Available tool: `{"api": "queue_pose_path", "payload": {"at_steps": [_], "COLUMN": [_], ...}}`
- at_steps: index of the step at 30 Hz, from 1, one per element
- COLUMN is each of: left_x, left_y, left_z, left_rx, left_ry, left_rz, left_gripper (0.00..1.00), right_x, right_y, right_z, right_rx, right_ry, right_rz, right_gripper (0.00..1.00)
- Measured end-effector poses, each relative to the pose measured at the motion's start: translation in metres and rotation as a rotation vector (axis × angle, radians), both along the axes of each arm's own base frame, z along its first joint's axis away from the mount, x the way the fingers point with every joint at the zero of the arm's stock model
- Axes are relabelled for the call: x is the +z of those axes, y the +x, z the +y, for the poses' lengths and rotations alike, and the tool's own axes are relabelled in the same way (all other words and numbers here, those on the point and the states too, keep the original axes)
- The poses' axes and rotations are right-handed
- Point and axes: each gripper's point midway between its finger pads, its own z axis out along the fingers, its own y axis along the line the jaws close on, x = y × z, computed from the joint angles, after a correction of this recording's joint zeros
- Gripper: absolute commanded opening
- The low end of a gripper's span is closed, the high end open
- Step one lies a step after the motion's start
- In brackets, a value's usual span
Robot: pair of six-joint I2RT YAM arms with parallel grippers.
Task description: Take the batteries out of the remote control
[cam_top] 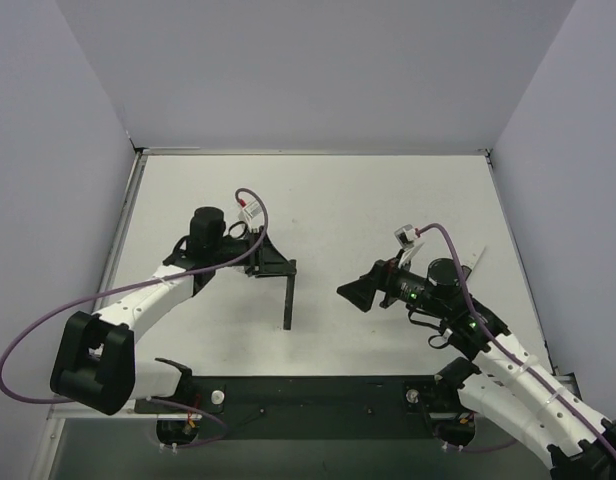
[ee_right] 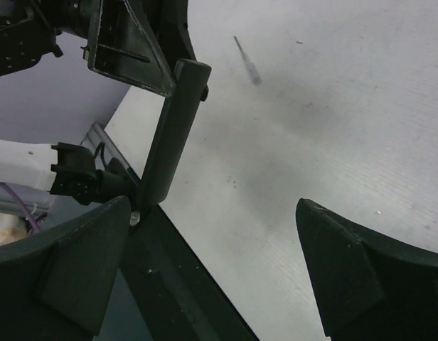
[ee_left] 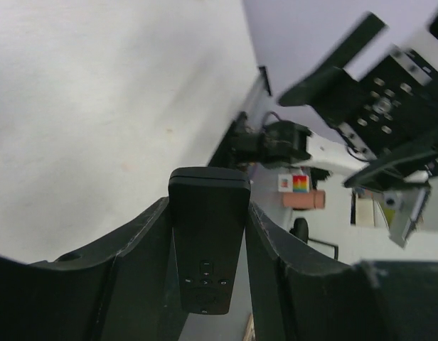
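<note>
My left gripper [cam_top: 278,268] is shut on the remote control [cam_top: 287,300], a slim black bar that hangs down from the jaws above the table. In the left wrist view the remote [ee_left: 208,241] sits between the fingers [ee_left: 134,249] with its button face toward the camera. My right gripper [cam_top: 348,292] is open and empty, just right of the remote and pointing at it. In the right wrist view the remote [ee_right: 169,135] stands edge-on beyond my spread gripper [ee_right: 213,213]. No batteries show; the slot face is hidden.
A thin pale stick [ee_right: 247,62] lies on the white table [cam_top: 388,200]. A white stick-like streak [cam_top: 476,260] shows beside the right arm. The black base strip [cam_top: 318,392] runs along the near edge. Grey walls close in three sides.
</note>
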Motion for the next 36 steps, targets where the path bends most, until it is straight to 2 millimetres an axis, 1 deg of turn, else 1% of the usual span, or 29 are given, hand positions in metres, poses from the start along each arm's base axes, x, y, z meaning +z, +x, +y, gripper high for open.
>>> {"api": "queue_pose_path", "payload": {"at_steps": [1, 3, 5, 7, 10, 13, 17, 22, 26, 29, 30, 32, 33, 34, 35, 36], "left_x": [0.007, 0.027, 0.045, 0.06, 0.076, 0.085, 0.089, 0.088, 0.089, 0.09, 0.091, 0.09, 0.09, 0.089, 0.088, 0.086], "left_y": [-0.006, -0.02, -0.031, -0.038, -0.04, -0.041, -0.042, -0.045, -0.048, -0.049, -0.049, -0.049, -0.049, -0.048, -0.047, -0.046], "left_z": [-0.008, -0.025, -0.037, -0.042, -0.043, -0.044, -0.046, -0.051, -0.055, -0.056, -0.056, -0.057, -0.057, -0.057, -0.058, -0.058], "left_rx": [-0.036, -0.12, -0.181, -0.218, -0.235, -0.246, -0.253, -0.269, -0.281, -0.285, -0.286, -0.287, -0.287, -0.284, -0.28, -0.277], "left_ry": [-0.025, -0.097, -0.166, -0.222, -0.272, -0.299, -0.318, -0.327, -0.334, -0.338, -0.339, -0.339, -0.339, -0.338, -0.336, -0.334], "left_rz": [-0.018, -0.061, -0.096, -0.128, -0.161, -0.178, -0.177, -0.166, -0.163, -0.171, -0.173, -0.172, -0.171, -0.173, -0.173, -0.167], "left_gripper": [0.0, 0.0, 0.0, 0.0, 0.0, 0.0, 0.0, 0.0, 0.0, 0.0, 0.0, 0.0, 0.0, 0.0, 0.09, 0.15], "right_x": [0.001, 0.003, 0.006, 0.006, 0.007, 0.014, 0.018, 0.009, 0.008, 0.012, 0.013, 0.016, 0.016, 0.015, 0.018, 0.021], "right_y": [-0.001, -0.003, -0.005, -0.01, -0.019, -0.027, -0.032, -0.034, -0.028, -0.022, -0.02, -0.015, -0.014, -0.014, -0.014, -0.014], "right_z": [0.004, 0.015, 0.025, 0.033, 0.043, 0.05, 0.062, 0.074, 0.08, 0.086, 0.088, 0.092, 0.094, 0.095, 0.097, 0.098], "right_rx": [0.019, 0.071, 0.117, 0.16, 0.216, 0.257, 0.294, 0.308, 0.286, 0.267, 0.263, 0.254, 0.252, 0.252, 0.25, 0.251], "right_ry": [0.013, 0.049, 0.085, 0.112, 0.148, 0.193, 0.235, 0.236, 0.243, 0.257, 0.262, 0.276, 0.281, 0.285, 0.301, 0.31], "right_rz": [0.001, 0.008, 0.017, 0.032, 0.046, 0.04, 0.057, 0.112, 0.146, 0.159, 0.163, 0.175, 0.179, 0.186, 0.194, 0.19], "right_gripper": [0.95, 0.95, 0.95, 0.96, 0.95, 0.95, 0.94, 0.92, 0.88, 0.79, 0.71, 0.59, 0.49, 0.42, 0.37, 0.25]}}
